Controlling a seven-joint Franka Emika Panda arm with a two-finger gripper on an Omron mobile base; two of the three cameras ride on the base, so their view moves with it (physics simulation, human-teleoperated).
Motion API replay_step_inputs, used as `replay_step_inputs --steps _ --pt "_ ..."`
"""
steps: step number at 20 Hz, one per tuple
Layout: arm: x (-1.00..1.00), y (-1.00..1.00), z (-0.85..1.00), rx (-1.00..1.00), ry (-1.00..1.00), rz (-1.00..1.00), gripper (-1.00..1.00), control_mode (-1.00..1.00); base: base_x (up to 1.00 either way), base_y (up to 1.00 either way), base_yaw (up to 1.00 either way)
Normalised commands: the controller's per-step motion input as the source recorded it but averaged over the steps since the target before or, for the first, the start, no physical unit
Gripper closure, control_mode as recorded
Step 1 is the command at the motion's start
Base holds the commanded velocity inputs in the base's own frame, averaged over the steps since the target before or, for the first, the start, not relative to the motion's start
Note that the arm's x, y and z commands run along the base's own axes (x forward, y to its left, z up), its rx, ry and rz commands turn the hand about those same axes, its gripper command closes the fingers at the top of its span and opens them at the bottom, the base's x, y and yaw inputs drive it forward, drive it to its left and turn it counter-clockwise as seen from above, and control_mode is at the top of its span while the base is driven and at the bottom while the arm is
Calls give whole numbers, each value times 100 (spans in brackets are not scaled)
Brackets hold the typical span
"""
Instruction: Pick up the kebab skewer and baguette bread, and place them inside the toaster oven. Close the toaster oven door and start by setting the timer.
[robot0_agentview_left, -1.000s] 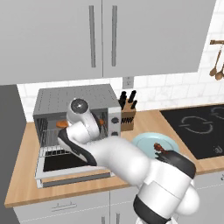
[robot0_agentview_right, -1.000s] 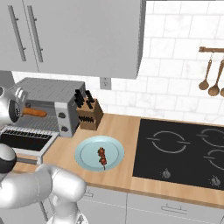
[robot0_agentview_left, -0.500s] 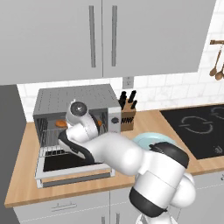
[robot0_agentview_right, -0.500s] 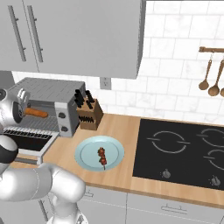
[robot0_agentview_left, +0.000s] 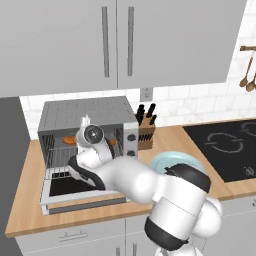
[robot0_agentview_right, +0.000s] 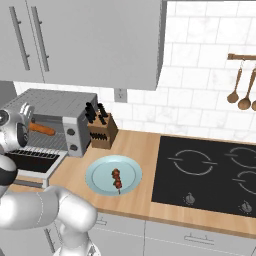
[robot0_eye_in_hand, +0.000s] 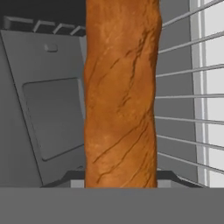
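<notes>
Baguette bread (robot0_agentview_right: 41, 129) held lengthwise across the toaster oven (robot0_agentview_right: 65, 117) opening

A pale blue plate (robot0_agentview_right: 102, 175) sits on the wooden counter (robot0_agentview_right: 140, 150), beside a black cooktop (robot0_agentview_right: 210, 172). A knife block (robot0_agentview_right: 101, 131) stands against the tiled wall, wooden spoons (robot0_agentview_right: 239, 90) hanging further along (right of the grey cabinets (robot0_agentview_right: 85, 40)).
</notes>
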Motion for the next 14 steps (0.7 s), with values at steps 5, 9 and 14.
replay_step_inputs --steps 5,9,14 --pt "18 2 0 0 2 0 -100 -100 0 0 0" --pt "0 0 0 0 0 0 -100 -100 0 0 0" --pt "1 0 1 0 2 0 -100 -100 0 0 0"
